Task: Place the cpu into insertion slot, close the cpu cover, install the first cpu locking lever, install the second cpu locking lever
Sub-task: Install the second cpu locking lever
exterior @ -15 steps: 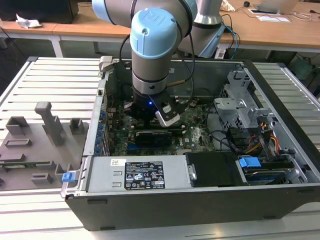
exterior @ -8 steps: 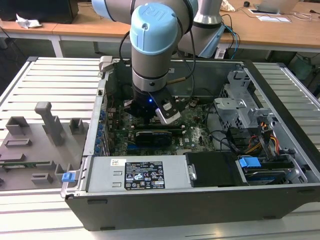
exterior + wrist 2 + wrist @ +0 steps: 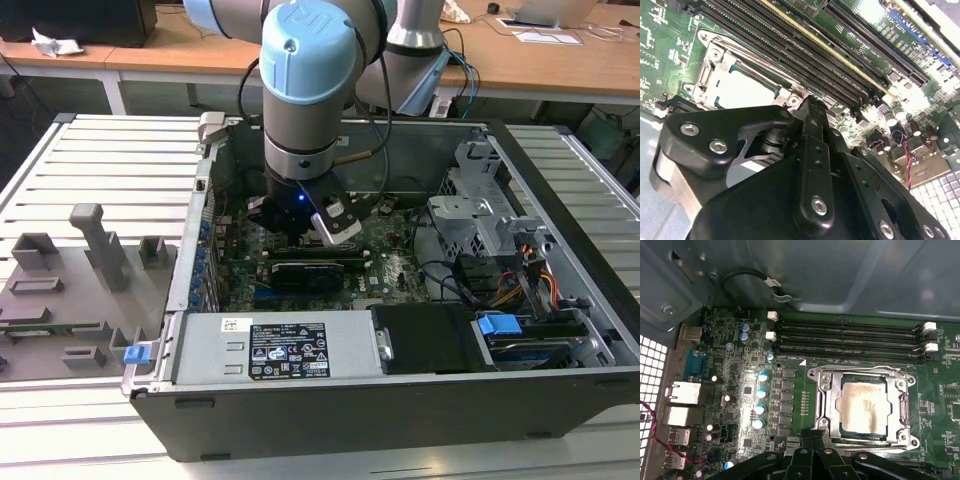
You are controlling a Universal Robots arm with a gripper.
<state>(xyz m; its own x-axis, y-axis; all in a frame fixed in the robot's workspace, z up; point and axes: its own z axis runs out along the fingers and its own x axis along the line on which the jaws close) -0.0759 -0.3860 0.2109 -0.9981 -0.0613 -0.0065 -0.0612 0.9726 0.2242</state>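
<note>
- The arm reaches down into the open computer case (image 3: 560, 330), and the gripper (image 3: 812, 437) hangs just beside the near edge of the insertion slot (image 3: 822, 412) on the green motherboard (image 3: 747, 390).
- The cpu (image 3: 863, 407) already lies inside the slot, pale top up, and in the first wrist view it looks flat and square to the frame.
- The cpu cover (image 3: 900, 405) appears folded down around the chip, its window framing the metal top; whether it sits fully flush I cannot judge.
- The fingers (image 3: 812, 125) look pressed together with nothing between them, so the pincer seems clenched on air, not on any part.
- I cannot pick out the two locking levers clearly, nor say whether either one is latched.
- Risk, as I see it: the closed tip sits so close to the socket edge that a small drift sideways could scrape the cover or nudge it up off the chip.
- If the chip is slightly off its seat, pressure on the cover could bend the fine contacts underneath.
- The memory slots (image 3: 845, 337) and the little capacitors (image 3: 761, 400) stand near enough that a wide swing of the finger links might clip them.
</note>
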